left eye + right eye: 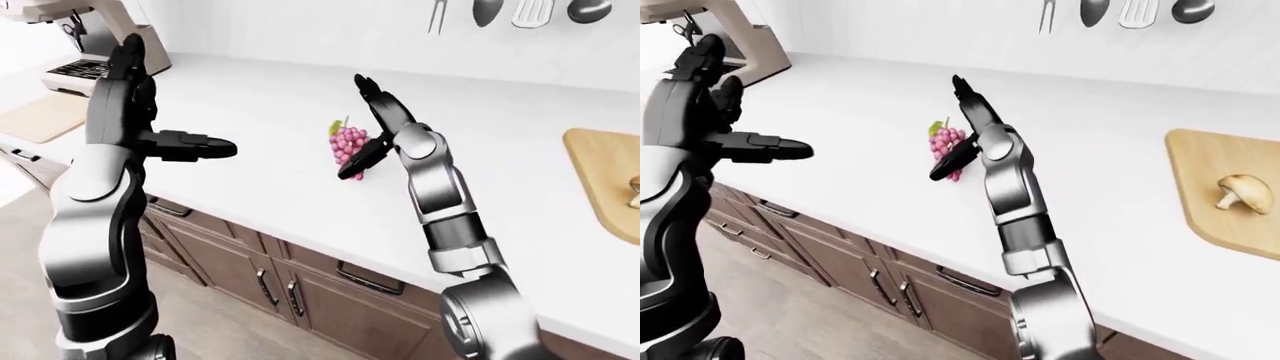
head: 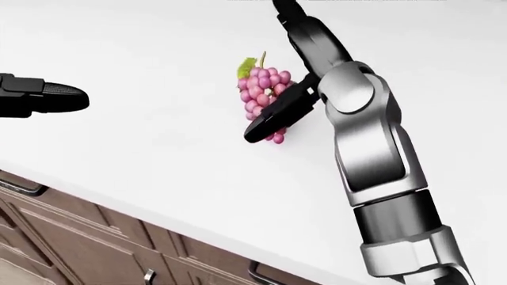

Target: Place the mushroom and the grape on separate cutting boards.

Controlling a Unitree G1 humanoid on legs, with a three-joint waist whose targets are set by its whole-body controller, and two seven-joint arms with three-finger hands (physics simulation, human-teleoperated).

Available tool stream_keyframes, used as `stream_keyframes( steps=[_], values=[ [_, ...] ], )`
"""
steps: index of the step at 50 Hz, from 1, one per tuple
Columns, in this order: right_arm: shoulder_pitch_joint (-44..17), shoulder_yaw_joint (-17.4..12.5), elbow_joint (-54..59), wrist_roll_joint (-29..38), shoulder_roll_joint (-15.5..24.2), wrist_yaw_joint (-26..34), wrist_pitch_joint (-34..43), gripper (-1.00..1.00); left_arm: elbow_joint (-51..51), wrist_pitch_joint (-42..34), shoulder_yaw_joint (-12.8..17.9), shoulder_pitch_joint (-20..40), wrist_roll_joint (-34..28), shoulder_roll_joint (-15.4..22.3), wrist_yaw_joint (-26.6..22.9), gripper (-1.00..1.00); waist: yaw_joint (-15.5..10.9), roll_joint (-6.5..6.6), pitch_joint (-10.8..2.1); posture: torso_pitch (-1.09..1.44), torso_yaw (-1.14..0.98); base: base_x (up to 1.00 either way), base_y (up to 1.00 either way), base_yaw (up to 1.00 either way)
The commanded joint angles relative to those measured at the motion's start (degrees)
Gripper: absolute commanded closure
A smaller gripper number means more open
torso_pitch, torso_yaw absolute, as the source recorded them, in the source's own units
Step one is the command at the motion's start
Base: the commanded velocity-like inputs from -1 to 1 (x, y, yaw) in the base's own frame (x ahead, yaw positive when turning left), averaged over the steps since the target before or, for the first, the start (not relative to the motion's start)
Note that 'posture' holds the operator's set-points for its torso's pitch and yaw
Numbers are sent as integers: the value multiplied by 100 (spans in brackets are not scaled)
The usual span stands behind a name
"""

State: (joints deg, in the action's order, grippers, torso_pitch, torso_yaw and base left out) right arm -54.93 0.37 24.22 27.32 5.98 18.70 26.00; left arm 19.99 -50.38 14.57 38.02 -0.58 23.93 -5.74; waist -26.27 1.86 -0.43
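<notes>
A pink grape bunch [image 2: 261, 89] with a green leaf lies on the white counter [image 2: 158, 154]. My right hand [image 1: 352, 127] is open against the bunch's right side; its thumb [image 2: 273, 119] lies across the lower grapes and its other fingers [image 2: 305, 29] stretch up past it. My left hand [image 1: 175, 105] is open and empty, held over the counter well to the left of the grapes. A brown mushroom [image 1: 1243, 191] lies on a wooden cutting board [image 1: 1195, 161] at the far right of the right-eye view.
A second wooden cutting board [image 1: 40, 118] lies at the far left beside a coffee machine [image 1: 95, 52]. Utensils [image 1: 510, 11] hang on the wall. Brown drawers with handles [image 1: 270, 281] run under the counter edge.
</notes>
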Motion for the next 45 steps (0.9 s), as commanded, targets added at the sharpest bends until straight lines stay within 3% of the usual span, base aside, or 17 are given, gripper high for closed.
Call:
stream_keyframes(
  steps=[1,16,20,29,35,42,44,45],
  values=[
    [-174,-26,-172,2,20,-87,-195,-100,137,158,45,159,-49,73,21,-100,-7,10,-154,0,38,0,0,0],
    [-44,-2,-77,3,-6,-148,-306,-100,227,127,117,65,-54,83,-27,-100,-51,2,-168,0,38,0,0,0],
    [652,147,-1421,266,-155,120,337,-100,131,200,67,77,-84,51,1,-100,-86,-21,-163,0,38,0,0,0],
    [1201,214,-2366,662,-232,440,738,-100,77,224,24,130,-144,14,9,-100,-110,-76,-190,0,38,0,0,0],
    [1017,136,-1812,813,-127,290,354,-100,116,195,50,129,-147,23,-10,-100,-106,-50,-180,0,38,0,0,0],
    [-86,-26,426,743,197,-270,-756,-100,221,86,77,145,-138,83,-54,-100,-69,11,-177,0,38,0,0,0],
    [-236,-12,726,787,252,-335,-915,-83,254,60,87,146,-132,99,-71,-100,-67,30,-173,0,38,0,0,0],
    [-279,-16,824,797,260,-357,-969,-60,244,54,88,156,-132,107,-75,-100,-65,36,-172,0,38,0,0,0]
  ],
)
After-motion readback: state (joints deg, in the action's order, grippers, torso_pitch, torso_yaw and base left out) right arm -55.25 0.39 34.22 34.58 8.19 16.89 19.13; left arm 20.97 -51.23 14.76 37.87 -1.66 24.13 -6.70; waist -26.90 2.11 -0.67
